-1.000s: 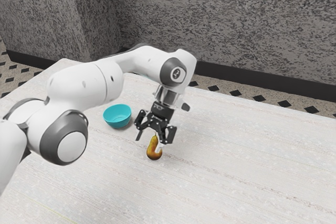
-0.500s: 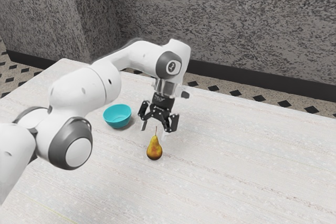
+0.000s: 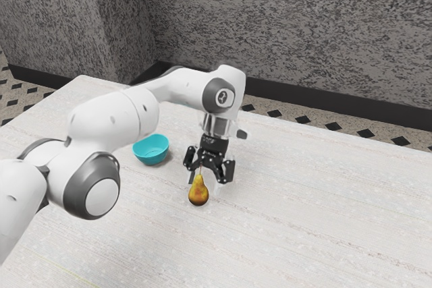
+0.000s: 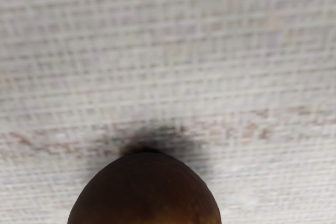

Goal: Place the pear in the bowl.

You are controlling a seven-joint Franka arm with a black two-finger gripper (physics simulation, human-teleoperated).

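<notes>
While the pear [image 3: 198, 193] stands upright (stem up), the claw [image 3: 206, 183] hangs near, jaws wide apart

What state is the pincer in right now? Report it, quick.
Pincer: open, right by the pear but not gripping it.

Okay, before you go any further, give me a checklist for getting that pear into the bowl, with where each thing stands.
1. Pear standing upright on the table: ok.
2. Claw open at the pear: ok.
3. Pear centred between the fingers: cannot tell.
4. Pear gripped from both sides: not ok, the claw isn't shut on it.
5. Bowl upright, its mouth uncovered: ok.
6. Pear in the bowl: not ok.
</notes>
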